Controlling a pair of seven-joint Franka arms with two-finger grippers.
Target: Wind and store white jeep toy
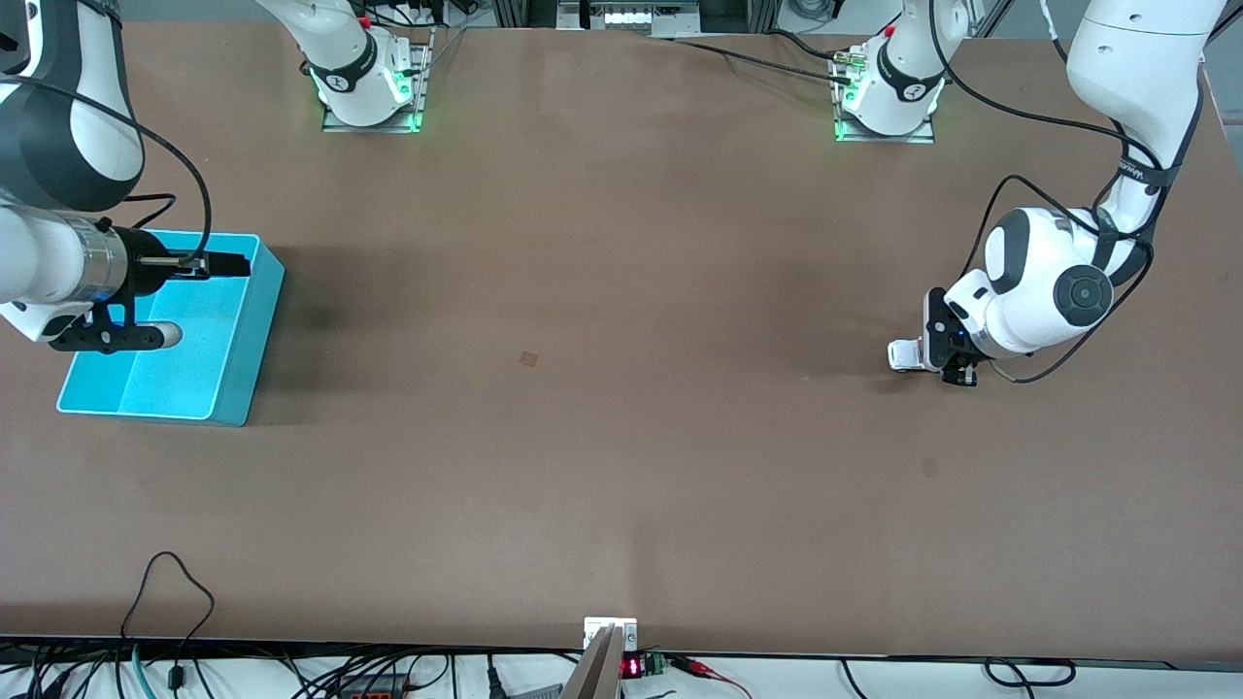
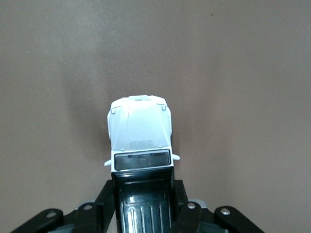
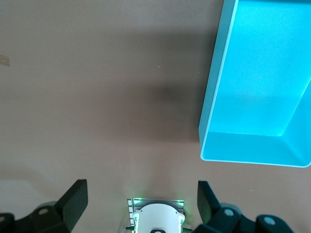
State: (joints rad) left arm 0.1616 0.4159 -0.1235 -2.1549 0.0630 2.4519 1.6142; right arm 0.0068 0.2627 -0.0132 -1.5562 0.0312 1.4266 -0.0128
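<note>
Jeep count: I see one white jeep toy (image 1: 903, 354), low at the bench near the left arm's end, well apart from the bin.
Bin count: one cyan bin (image 1: 254, 320), at the right arm's end.
Left pincer (image 1: 947, 361): clamped on the jeep's black rear, white hood poking out.
Right pincer (image 3: 141, 200): fingers spread wide, holding nothing, over the bin.
Bench (image 1: 602, 466): plain brown, matte.
Room: cables hang along the bench edge nearest the front camera.
</note>
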